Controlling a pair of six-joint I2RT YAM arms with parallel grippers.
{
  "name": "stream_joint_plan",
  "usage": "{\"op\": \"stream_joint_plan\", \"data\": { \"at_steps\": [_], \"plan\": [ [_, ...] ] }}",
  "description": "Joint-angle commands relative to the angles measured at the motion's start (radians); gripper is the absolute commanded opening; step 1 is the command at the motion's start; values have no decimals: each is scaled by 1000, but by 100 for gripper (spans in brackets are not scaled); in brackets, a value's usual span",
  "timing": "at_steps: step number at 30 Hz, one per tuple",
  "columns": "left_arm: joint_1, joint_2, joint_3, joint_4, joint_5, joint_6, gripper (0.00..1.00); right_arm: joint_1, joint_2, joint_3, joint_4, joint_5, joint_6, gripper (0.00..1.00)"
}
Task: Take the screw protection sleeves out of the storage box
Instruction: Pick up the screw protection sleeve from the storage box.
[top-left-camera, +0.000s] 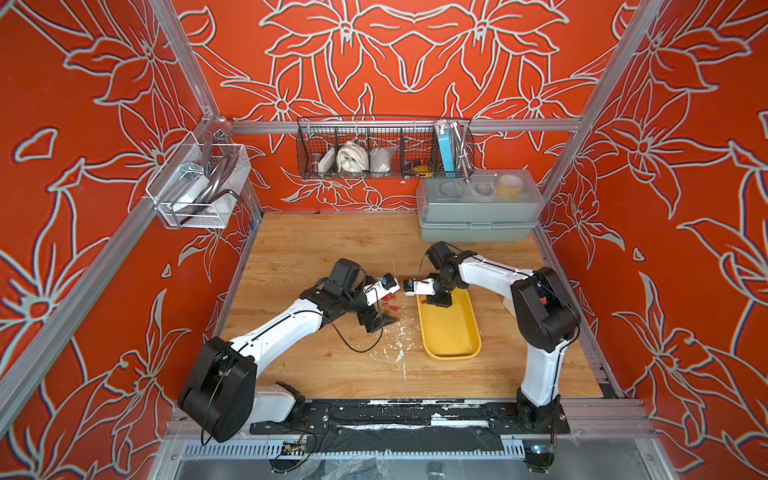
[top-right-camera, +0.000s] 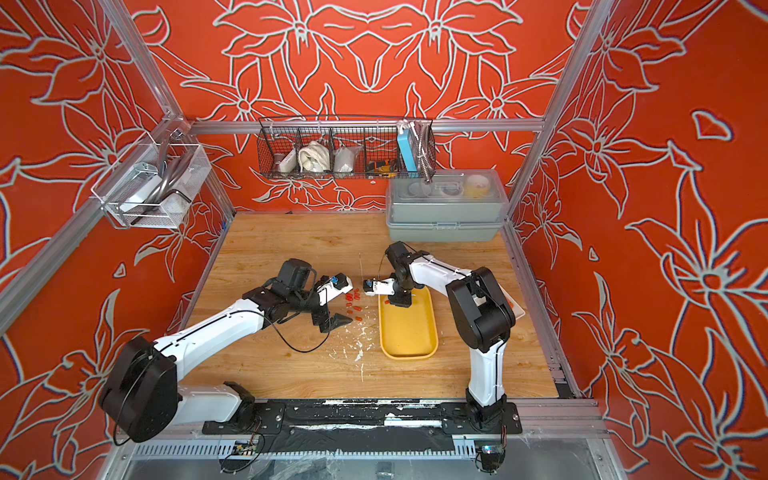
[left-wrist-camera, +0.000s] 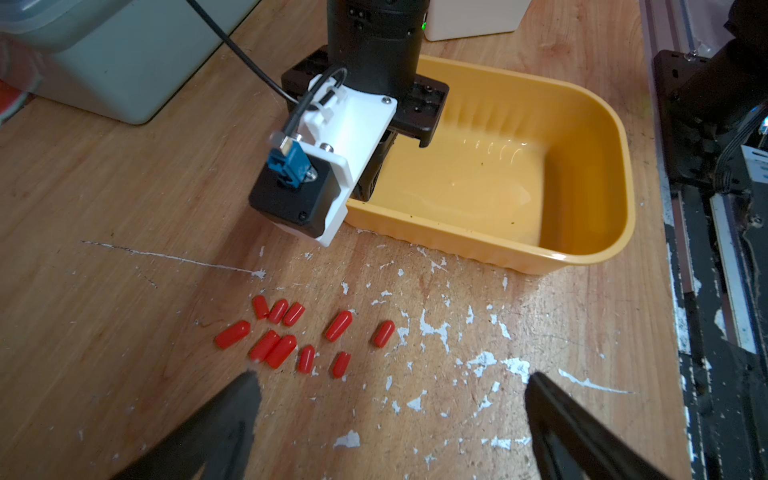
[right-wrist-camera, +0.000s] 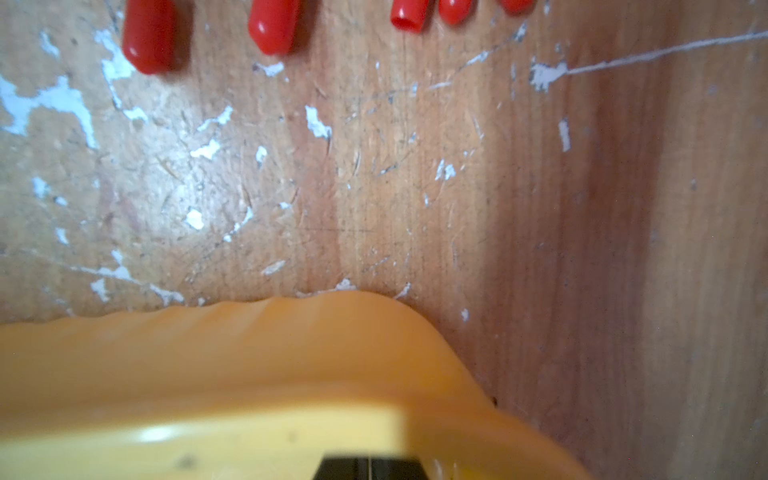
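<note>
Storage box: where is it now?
In both top views the storage box sits on the table, right of centre, nearer than the grey lidded box, sleeves just off its left side.

Both top views look down from high over the whole table (top-left-camera: 299, 249); wrist cameras hover close above it (both catch the storage box (left-wrist-camera: 540, 259) corner).

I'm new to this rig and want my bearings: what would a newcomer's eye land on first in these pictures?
Likely the loud orange floral walls around the cell, then the red screw protection sleeves scattered on the wooden table beside the yellow storage box. The right gripper dips, shut, into one end of the box, while the left gripper stands open by the sleeves.
</note>
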Motion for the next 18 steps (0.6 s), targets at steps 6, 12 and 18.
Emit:
{"op": "stream_joint_plan", "data": {
  "at_steps": [6, 12, 18],
  "plan": [
    [11, -30, 28, -15, 7, 11, 98, 2, -40, -7, -70, 10, 7, 0],
    [16, -37, 29, -19, 7, 11, 98, -4, -88, -26, -81, 12, 19, 0],
    [32, -47, 35, -25, 12, 5, 98, -7, -143, -52, -94, 2, 35, 0]
  ]
}}
